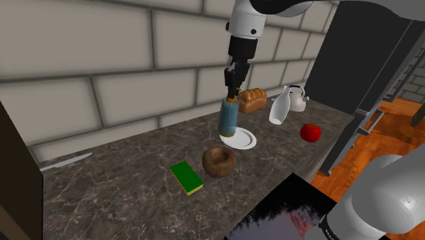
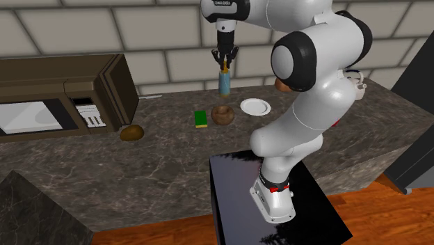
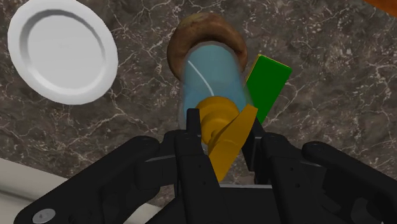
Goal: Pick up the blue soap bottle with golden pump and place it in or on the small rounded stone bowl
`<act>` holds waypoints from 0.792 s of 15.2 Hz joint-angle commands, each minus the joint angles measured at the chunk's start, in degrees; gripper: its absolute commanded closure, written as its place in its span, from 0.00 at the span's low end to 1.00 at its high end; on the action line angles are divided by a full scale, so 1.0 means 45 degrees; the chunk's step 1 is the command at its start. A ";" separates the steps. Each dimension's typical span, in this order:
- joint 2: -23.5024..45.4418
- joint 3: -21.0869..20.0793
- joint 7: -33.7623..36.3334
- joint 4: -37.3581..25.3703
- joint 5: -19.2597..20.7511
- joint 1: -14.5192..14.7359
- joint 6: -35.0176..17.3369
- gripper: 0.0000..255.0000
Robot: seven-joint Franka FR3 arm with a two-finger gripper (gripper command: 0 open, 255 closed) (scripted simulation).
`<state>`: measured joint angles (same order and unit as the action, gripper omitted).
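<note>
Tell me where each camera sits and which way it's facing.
Shoulder view: beside the stand, looking down across the counter to the brick wall; arm and gripper show.
Second exterior view: behind the stand, facing that wall; the whole arm shows.
Wrist view: rides above the gripper, looking down along it at the soap bottle.
All three share soap bottle and bowl.

White plate (image 1: 245, 141) on dark marbled table (image 1: 122, 198) | green sponge (image 1: 186, 177) nearby | bread loaf (image 1: 253, 100), white kettle (image 1: 297, 101), red fruit (image 1: 311, 131) further along
</note>
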<state>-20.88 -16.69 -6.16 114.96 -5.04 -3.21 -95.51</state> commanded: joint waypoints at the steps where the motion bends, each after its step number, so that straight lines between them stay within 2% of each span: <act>1: -0.0072 -0.0012 -0.0014 0.0422 -0.0026 0.0015 -0.0360 1.00; 12: -0.0122 -0.0132 -0.0032 0.2346 -0.0116 0.0079 -0.2236 1.00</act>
<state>-21.51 -17.21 -6.32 124.87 -5.55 -2.87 -104.79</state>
